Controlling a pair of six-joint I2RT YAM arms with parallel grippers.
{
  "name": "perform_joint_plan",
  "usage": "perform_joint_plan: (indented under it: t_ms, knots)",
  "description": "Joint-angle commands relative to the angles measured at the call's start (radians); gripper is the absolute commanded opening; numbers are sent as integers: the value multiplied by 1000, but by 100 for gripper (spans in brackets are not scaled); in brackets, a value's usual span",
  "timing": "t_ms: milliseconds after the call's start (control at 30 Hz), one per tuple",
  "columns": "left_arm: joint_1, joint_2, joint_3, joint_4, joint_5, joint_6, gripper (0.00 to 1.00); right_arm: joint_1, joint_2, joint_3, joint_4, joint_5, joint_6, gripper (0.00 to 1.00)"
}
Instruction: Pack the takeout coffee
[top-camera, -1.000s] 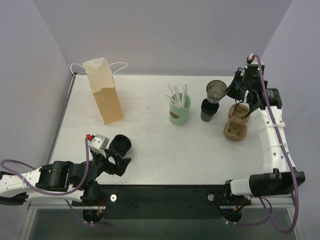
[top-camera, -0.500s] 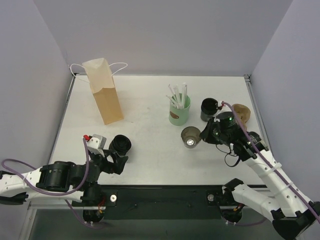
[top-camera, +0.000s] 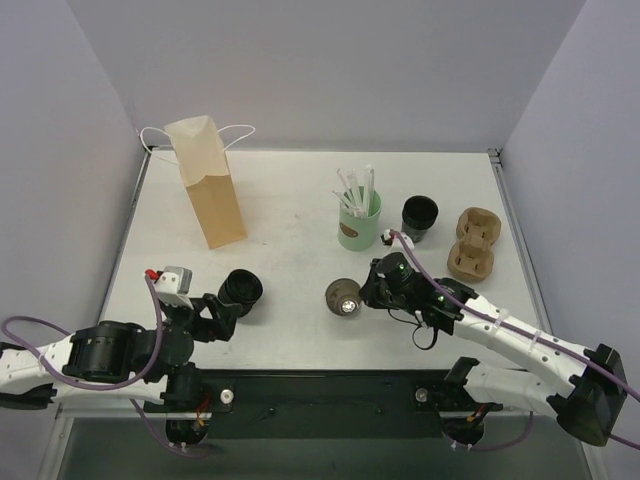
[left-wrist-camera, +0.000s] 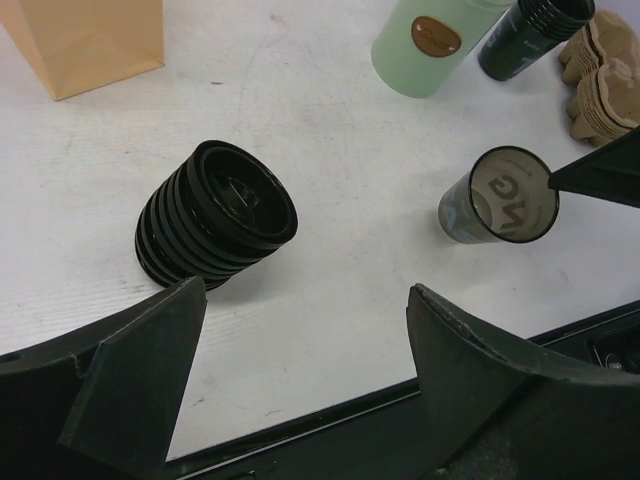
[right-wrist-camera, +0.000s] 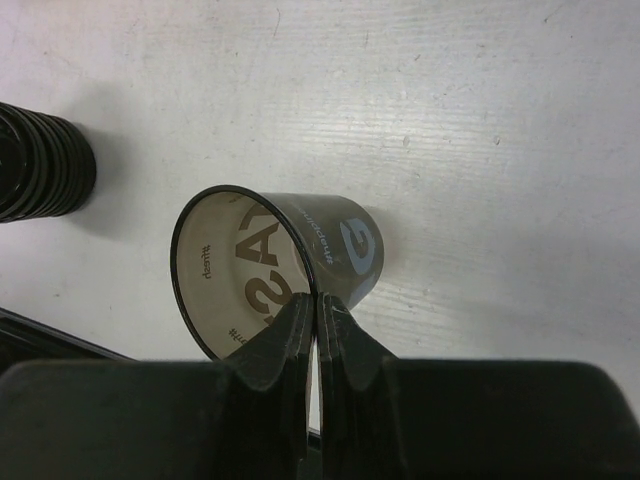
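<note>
Showing a large "G", the takeout coffee cup (right-wrist-camera: 335, 240) is mid-table, rim pinched by the right gripper (right-wrist-camera: 318, 305). Lid stack (left-wrist-camera: 215, 225) at nine o'clock, before the left gripper (left-wrist-camera: 305, 290) with jaws spread.

**Right arm** (top-camera: 515, 335) — swung from the far right corner to near centre. The right gripper (right-wrist-camera: 316, 318), pinching the rim of the lidless dark cup (top-camera: 342, 297), has carried it from above the stack of cups (top-camera: 420, 218) to low and tilted, closer to the lid stack (top-camera: 241, 290). The cardboard cup carrier (top-camera: 472, 243) is now uncovered.

**Left gripper** (top-camera: 225, 317) — drawn back slightly leftward.
</note>
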Motion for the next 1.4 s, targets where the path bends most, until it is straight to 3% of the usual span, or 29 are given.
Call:
perform_joint_plan:
  t_ms: [0,300,533,600,700,833,867,967,1367]
  knots:
    - [-4,28,58,-37,-36,-28,91,8,41,-32,91,58,85,0]
    - [-4,174,144,-167,-53,-168,90,11,15,-83,88,81,148,8]
    - [13,309,216,-173,-39,-149,90,11,-48,-78,35,107,142,29]
    - [30,361,238,-172,-27,-129,90,9,-73,-70,9,101,132,31]
    - [131,423,262,-147,49,-47,90,11,-122,-47,-33,94,110,35]
    - [455,470,258,-20,277,142,84,12,-201,-43,-67,84,96,36]
    - [497,478,254,-11,310,165,78,12,-233,-44,-71,82,90,36]
    - [590,515,244,5,370,199,75,11,-284,-47,-97,81,84,36]
    - [645,713,244,28,355,179,67,14,-311,-60,-137,98,62,34]
